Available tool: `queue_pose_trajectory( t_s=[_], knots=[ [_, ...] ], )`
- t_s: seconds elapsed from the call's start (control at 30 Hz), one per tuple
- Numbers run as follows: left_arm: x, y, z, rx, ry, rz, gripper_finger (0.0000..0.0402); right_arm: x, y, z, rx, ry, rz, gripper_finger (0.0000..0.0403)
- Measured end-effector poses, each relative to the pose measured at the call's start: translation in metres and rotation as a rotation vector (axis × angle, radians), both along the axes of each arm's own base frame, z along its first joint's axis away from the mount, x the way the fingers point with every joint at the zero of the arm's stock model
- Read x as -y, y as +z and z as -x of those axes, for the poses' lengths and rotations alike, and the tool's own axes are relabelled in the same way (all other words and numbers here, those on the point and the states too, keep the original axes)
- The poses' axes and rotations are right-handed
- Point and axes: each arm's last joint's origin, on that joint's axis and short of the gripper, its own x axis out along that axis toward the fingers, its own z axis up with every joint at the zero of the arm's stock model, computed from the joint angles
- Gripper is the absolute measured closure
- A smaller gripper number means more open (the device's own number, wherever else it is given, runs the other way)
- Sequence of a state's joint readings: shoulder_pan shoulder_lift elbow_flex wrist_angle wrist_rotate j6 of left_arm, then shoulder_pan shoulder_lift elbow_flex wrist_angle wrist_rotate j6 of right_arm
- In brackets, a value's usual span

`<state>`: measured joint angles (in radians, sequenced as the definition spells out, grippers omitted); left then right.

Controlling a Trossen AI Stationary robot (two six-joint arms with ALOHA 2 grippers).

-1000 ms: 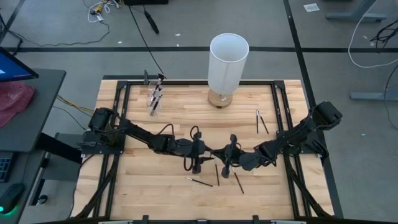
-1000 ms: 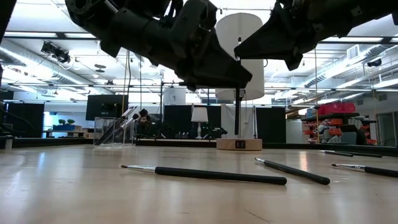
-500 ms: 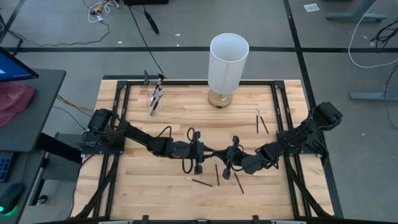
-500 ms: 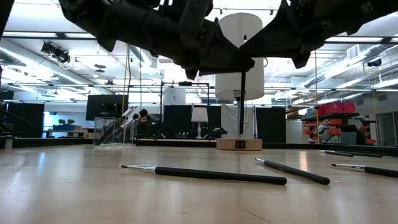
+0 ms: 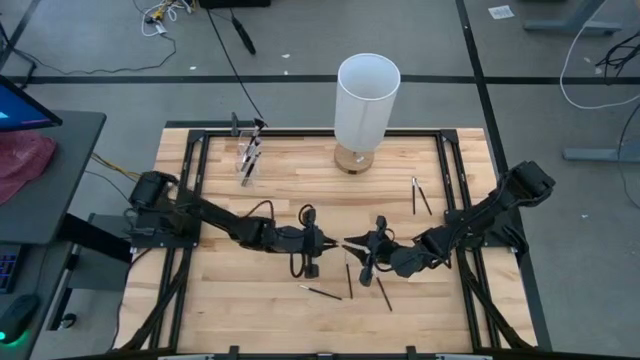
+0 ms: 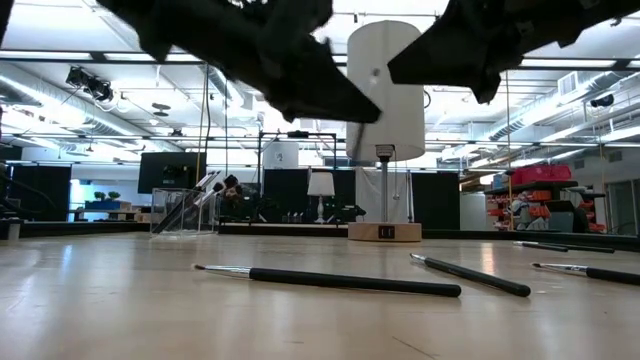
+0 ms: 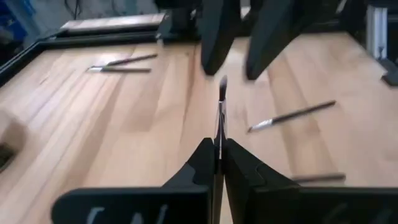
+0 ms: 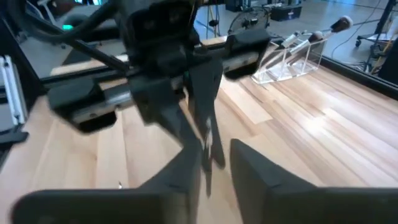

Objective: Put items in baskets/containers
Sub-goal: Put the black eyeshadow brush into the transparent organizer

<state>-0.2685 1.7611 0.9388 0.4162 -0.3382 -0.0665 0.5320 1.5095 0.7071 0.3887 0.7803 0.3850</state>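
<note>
Left claw (image 7: 217,163) is clenched on a brush (image 7: 220,118) in mid-air over the tabletop (image 5: 270,190), well in front of the lamp (image 5: 366,100); right claw (image 8: 214,155) faces it tip to tip, fingers parted, already clear of the brush. Judgement: right should back away before left carries the brush, kept upright, to the cup (image 5: 247,160) left of the lamp. Motion blur smears the brush in the low view, but it still looks nearly upright.
</note>
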Motion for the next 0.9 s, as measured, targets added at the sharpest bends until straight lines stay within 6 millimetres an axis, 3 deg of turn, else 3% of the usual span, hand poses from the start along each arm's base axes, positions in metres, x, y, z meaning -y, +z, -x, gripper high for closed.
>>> queue_pose_trajectory(
  t_s=[0.13, 0.23, 0.6, 0.8, 0.9],
  knots=[
    [-0.013, 0.03, 0.024, -0.101, 0.066, -0.036, 0.0387, 0.002, 0.002, 0.003, -0.016, -0.006, 0.012, 0.027],
    [-0.035, 0.049, 0.048, -0.199, 0.177, -0.068, 0.0385, 0.003, -0.001, 0.004, -0.044, -0.014, 0.033, 0.0245],
    [-0.159, 0.113, 0.134, -0.261, 0.604, -0.113, 0.0384, 0.014, -0.03, 0.016, -0.033, -0.098, 0.027, 0.0236],
    [-0.228, 0.118, 0.174, -0.276, 0.799, -0.086, 0.0384, 0.033, -0.038, 0.017, 0.013, -0.157, 0.031, 0.0246],
    [-0.258, 0.115, 0.185, -0.234, 0.844, -0.061, 0.0384, 0.043, -0.037, 0.015, 0.02, -0.178, 0.066, 0.0248]
  ],
)
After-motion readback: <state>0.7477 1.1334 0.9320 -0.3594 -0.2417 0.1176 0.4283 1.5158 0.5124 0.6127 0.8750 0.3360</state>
